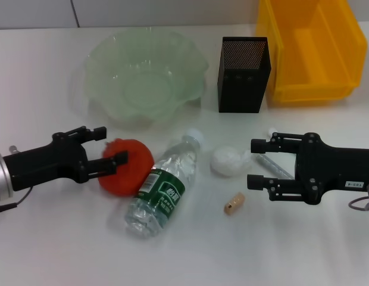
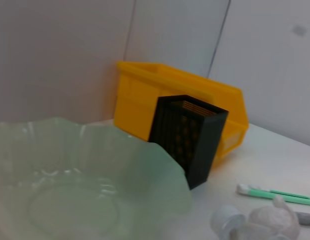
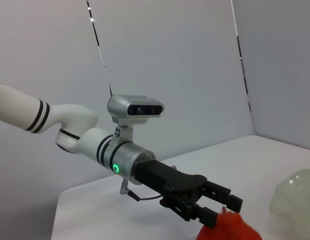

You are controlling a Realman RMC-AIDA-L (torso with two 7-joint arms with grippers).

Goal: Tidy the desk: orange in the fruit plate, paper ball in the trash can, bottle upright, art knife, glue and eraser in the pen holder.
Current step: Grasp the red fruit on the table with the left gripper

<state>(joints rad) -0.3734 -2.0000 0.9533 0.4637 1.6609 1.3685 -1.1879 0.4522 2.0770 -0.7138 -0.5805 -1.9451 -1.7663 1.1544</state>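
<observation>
The orange [image 1: 130,170] lies on the table beside the bottle [image 1: 163,189], which lies on its side. My left gripper [image 1: 108,146] is open at the orange's left side, one finger over it; the right wrist view shows this gripper [image 3: 224,212] open with its tips at the orange [image 3: 227,230]. My right gripper [image 1: 257,163] is open, just right of the paper ball [image 1: 227,161]. The eraser [image 1: 234,204] lies in front of it. A slim white-and-green tool [image 2: 275,194] lies partly hidden under the right gripper. The fruit plate [image 1: 101,53] is empty.
The pen holder [image 1: 243,74] stands at the back centre, with the trash can [image 1: 312,89] to its right. Both also show in the left wrist view, the pen holder [image 2: 187,140] in front of the trash can [image 2: 140,100], behind the plate's rim [image 2: 160,165].
</observation>
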